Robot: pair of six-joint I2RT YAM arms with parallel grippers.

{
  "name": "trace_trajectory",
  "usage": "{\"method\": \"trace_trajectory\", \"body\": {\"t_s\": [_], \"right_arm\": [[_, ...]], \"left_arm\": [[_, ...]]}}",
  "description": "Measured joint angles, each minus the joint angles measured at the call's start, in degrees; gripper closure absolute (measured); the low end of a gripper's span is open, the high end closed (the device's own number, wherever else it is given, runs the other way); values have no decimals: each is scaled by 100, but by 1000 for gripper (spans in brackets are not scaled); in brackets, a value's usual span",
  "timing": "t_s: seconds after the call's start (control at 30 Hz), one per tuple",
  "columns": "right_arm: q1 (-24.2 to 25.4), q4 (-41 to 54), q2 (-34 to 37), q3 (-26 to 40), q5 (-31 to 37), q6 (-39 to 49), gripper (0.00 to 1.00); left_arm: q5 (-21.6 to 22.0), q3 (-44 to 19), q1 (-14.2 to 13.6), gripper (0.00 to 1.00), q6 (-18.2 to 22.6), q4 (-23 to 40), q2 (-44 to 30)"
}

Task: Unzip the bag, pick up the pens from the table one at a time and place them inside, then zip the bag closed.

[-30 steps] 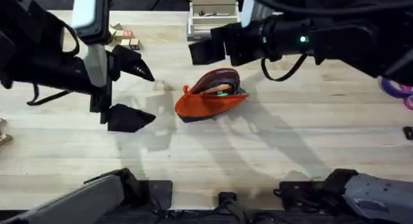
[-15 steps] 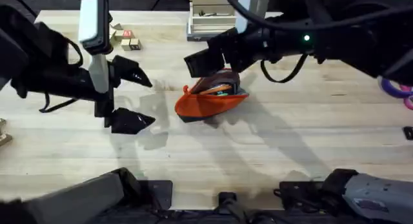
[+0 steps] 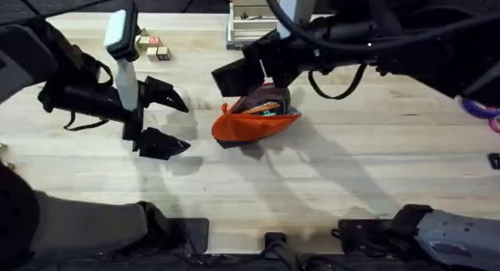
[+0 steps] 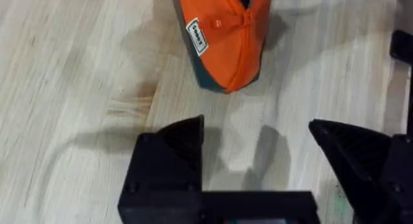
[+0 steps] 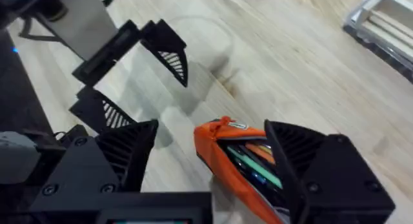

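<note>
Overhead, the right gripper (image 3: 242, 68) has been moved sideways over the bag (image 3: 255, 119), and the left gripper (image 3: 173, 123) moved nearer. Both are spread, empty. Seen from the right wrist, the unzipped bag (image 5: 222, 153) lies between its fingers (image 5: 126, 153), pens (image 5: 258, 162) inside.

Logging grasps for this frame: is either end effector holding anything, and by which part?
Nothing is held. The left end effector is open above bare table, beside the bag. The right end effector is open over the bag's open top.
</note>
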State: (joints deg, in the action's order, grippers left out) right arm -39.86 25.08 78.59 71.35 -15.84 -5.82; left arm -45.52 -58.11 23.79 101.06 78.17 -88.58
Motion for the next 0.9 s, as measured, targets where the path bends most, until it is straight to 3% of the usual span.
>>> {"method": "trace_trajectory", "body": {"t_s": [0.23, 0.47, 0.9], "right_arm": [[-160, -87, 96, 11, -58, 13, 4], [-423, -91, 623, 17, -228, 13, 4], [-437, -121, 1301, 17, -196, 33, 4]], "left_arm": [[-27, 0, 0, 7, 57, -2, -35], [-37, 0, 0, 7, 57, 0, -35], [-37, 0, 0, 7, 58, -2, -35]]}}
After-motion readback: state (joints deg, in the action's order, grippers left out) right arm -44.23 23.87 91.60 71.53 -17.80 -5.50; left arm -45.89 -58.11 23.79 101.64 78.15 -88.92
